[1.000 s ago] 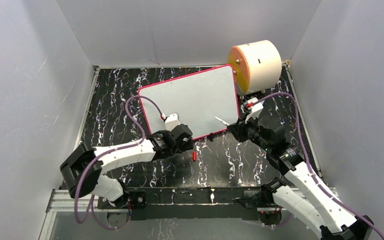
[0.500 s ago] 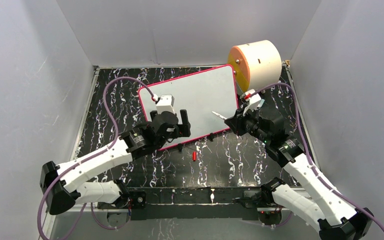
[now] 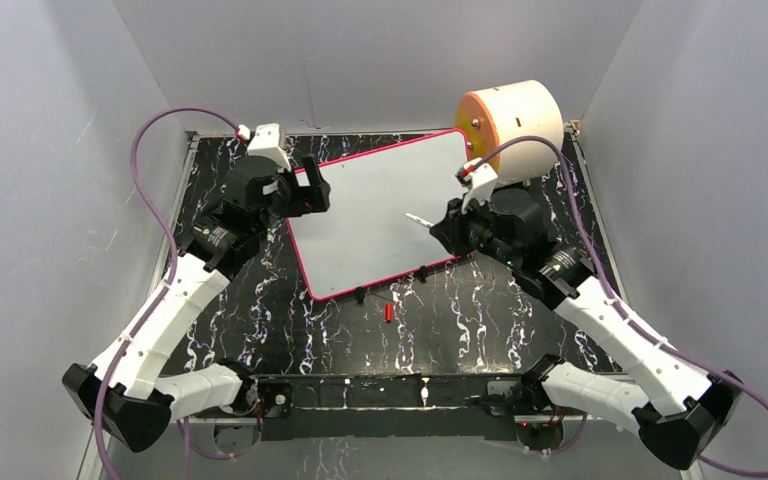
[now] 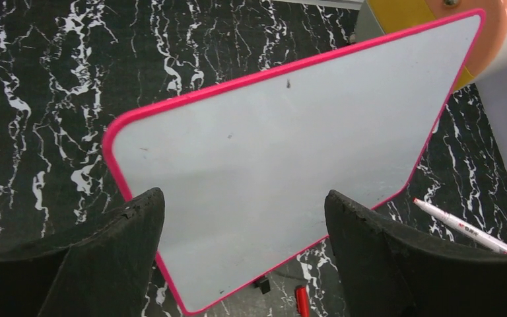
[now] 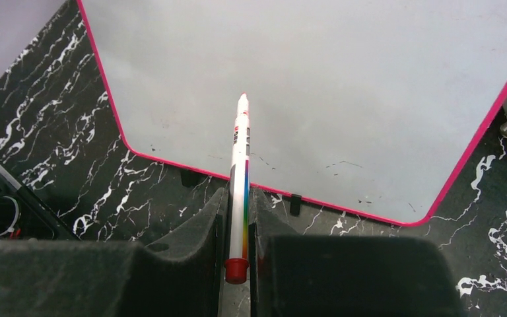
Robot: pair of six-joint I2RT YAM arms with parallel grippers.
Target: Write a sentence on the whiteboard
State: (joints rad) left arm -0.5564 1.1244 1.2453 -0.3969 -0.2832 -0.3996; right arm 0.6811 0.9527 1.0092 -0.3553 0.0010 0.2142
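The whiteboard [image 3: 380, 205] lies tilted on the black marbled table, white face up, with a thin pink-red frame. It also fills the left wrist view [image 4: 284, 158] and the right wrist view [image 5: 304, 79]. The sentence is out of view: the face shows only faint specks. My left gripper [image 3: 312, 190] hovers open at the board's far left corner, with nothing between its fingers [image 4: 138, 218]. My right gripper [image 3: 450, 228] is shut on a white marker [image 5: 240, 168]. The marker's tip [image 3: 412, 216] points out over the board's right half.
A cream cylinder with an orange face [image 3: 518, 125] stands at the board's far right corner. A small red cap [image 3: 388, 312] lies on the table just in front of the board. Two black clips [image 3: 360, 293] sit at the board's near edge. Grey walls close in on three sides.
My left arm swung from the board's near edge up to its far left corner, and its jaws opened wide. My right gripper carried the marker a little farther over the board.
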